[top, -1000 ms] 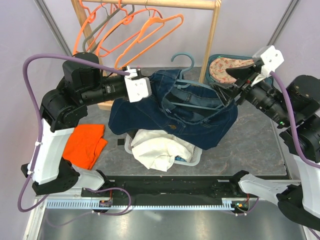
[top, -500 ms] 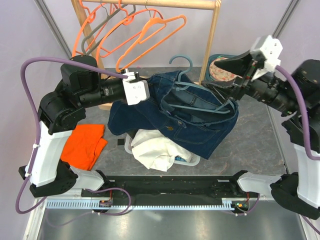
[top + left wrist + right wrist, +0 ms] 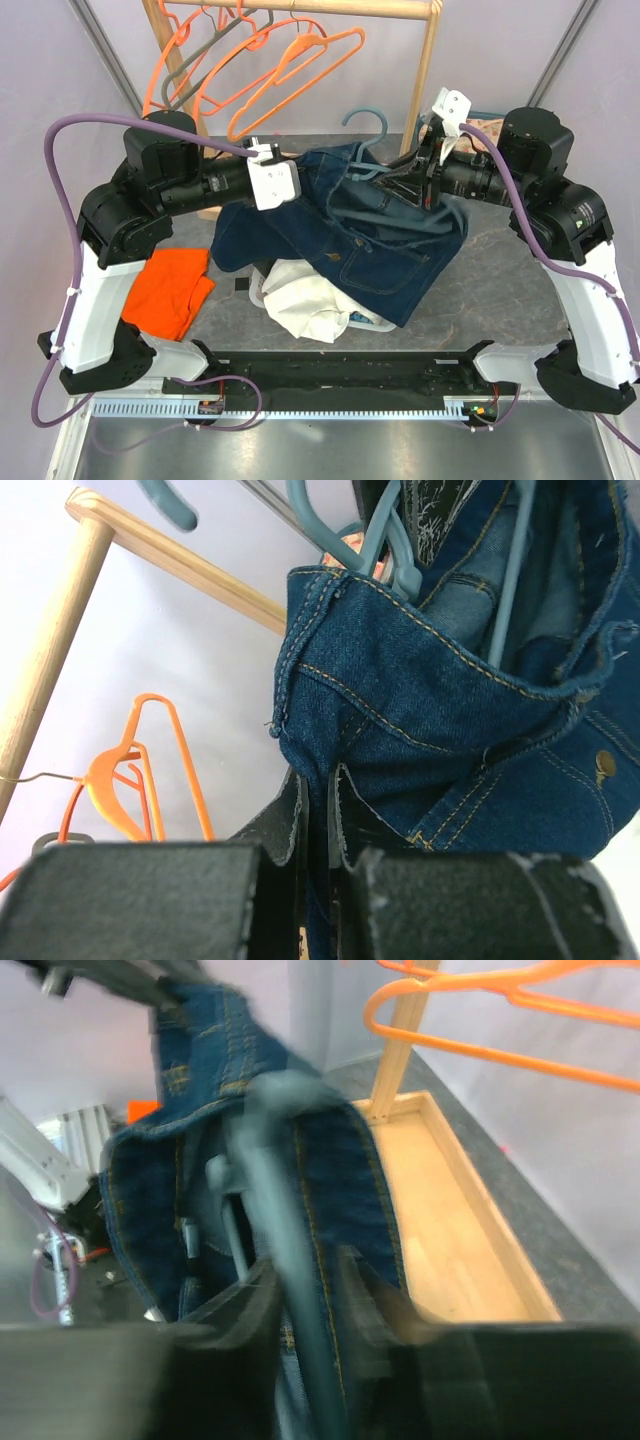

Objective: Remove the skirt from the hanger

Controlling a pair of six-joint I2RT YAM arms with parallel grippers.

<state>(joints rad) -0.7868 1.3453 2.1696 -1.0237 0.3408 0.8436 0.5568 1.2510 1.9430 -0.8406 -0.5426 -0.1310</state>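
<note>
While the left tool [image 3: 318, 792] pinches the skirt [image 3: 450, 710] tight, the right tool [image 3: 305, 1290] straddles the hanger [image 3: 278, 1155], grip unclear.

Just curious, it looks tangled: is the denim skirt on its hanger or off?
On: the blue hanger sits inside the waistband of the denim skirt.

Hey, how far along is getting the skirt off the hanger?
Done: left gripper pinches the skirt by its waistband. In hand: the right gripper straddles the hanger; clamped or not is unclear. To do: the skirt is on the hanger; pull them apart.
</note>
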